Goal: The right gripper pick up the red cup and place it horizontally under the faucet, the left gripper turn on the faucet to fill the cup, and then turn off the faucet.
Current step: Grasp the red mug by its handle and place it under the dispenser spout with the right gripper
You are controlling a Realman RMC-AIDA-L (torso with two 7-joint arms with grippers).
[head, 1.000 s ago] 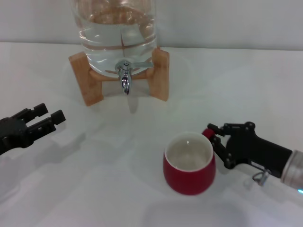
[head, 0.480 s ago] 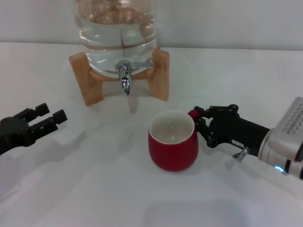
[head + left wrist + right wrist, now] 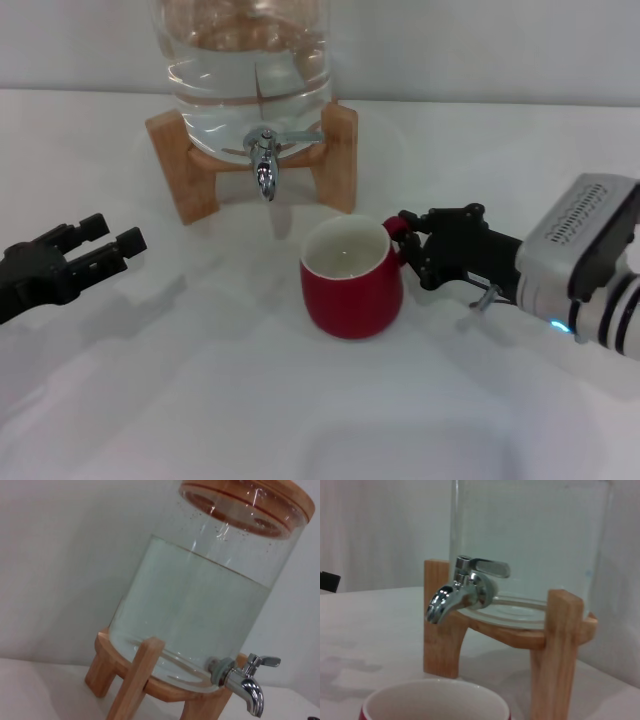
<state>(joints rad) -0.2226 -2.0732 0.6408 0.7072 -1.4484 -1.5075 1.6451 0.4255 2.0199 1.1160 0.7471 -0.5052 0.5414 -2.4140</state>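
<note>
The red cup (image 3: 351,279) is held just above the white table, a little right of and in front of the faucet (image 3: 264,164). My right gripper (image 3: 403,243) is shut on the cup's small red handle, reaching in from the right. In the right wrist view the cup's white rim (image 3: 436,703) shows low in front of the faucet (image 3: 462,585). The chrome faucet sits on a glass water jar (image 3: 250,60) in a wooden stand (image 3: 335,160); its lever points right. My left gripper (image 3: 100,240) hovers open at the far left, well away from the faucet. The left wrist view shows the faucet (image 3: 243,683).
The jar's wooden stand legs (image 3: 179,168) flank the faucet. A white wall rises behind the table (image 3: 200,380).
My right gripper has carried the red cup leftward and toward the faucet, from the front right to just right of the spout. The left gripper has barely moved.
</note>
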